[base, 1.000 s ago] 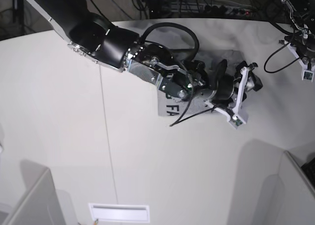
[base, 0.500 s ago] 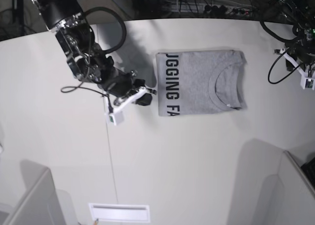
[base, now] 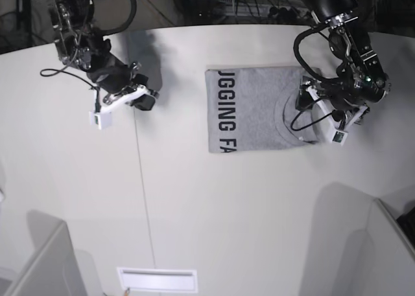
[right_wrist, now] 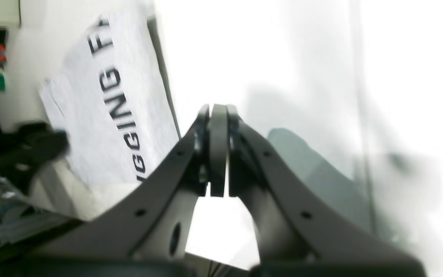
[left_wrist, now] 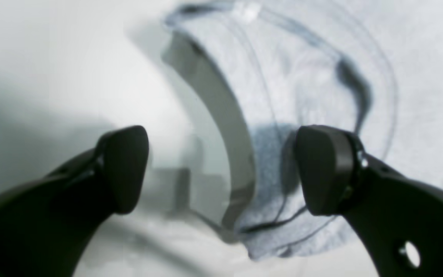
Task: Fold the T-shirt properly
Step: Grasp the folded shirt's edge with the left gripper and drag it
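T-shirt: the heather-grey cotton T-shirt (base: 259, 108) with black block lettering is lying flat on the white table (base: 214, 212) as a compact rectangle, collar end toward the left jaws, lettered end toward the right jaws.

Left gripper (left_wrist: 221, 169): its jaws are standing wide apart and holding nothing; they are hovering over the collar edge of the T-shirt (left_wrist: 302, 77), one black fingertip (left_wrist: 323, 169) above the grey cloth and the other above bare table just beside the edge. Whether either is touching the cloth I cannot tell; the wrist view is blurred.

Right gripper (right_wrist: 217, 150): its jaws are pressed together with nothing between them, and the lettered end of the T-shirt (right_wrist: 110, 104) is lying well apart from them, off to one side. In the base view this gripper (base: 139, 98) is sitting over bare table.

Progress: judging from the neat rectangle with sleeves tucked out of sight, most of the folding is looking done.

Remaining: possibly one more fold, bringing the collar end over toward the lettered end, or a small straightening at the collar; the open left jaws are sitting well for either.

Risk: a pinch at the collar could be catching only the top layer and pulling the stack apart.
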Controlling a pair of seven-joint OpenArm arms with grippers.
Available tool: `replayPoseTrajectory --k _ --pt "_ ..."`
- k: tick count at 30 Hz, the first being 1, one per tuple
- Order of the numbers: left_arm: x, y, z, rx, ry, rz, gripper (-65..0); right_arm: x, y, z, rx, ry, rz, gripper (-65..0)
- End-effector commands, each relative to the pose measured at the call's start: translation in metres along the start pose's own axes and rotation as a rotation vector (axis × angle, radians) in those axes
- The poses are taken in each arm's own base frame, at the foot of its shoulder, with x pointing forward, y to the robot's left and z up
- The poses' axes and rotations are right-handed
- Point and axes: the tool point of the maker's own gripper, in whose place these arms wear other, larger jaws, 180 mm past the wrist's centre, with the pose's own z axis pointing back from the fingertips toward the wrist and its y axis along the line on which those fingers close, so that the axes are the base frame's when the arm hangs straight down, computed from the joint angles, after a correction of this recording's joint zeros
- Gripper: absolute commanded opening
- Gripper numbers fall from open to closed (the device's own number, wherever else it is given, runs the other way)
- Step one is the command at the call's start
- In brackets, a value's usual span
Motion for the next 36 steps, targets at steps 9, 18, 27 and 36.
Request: replayPoseTrajectory --k 9,18,27,36 --pt "-0.007 -0.019 -0.024 -0.093 0.027 0.059 -7.1 -0.006 -0.008 0.009 -0.012 -0.003 -0.011 -65.0" --pt "-0.044 -0.028 -0.043 -0.147 0.134 0.113 -25.8 -0.005 -0.008 0.009 -0.013 -0.003 -0.009 -65.0" --pt "-0.033 -0.063 -0.053 -0.221 0.173 -0.065 -65.0 0.013 -0.050 0.027 -0.118 -0.067 -0.047 -65.0" --pt "0.003 -0.109 -0.062 -0.265 0.249 -0.606 -65.0 0.035 -0.147 0.077 -0.362 -0.184 -0.182 -65.0"
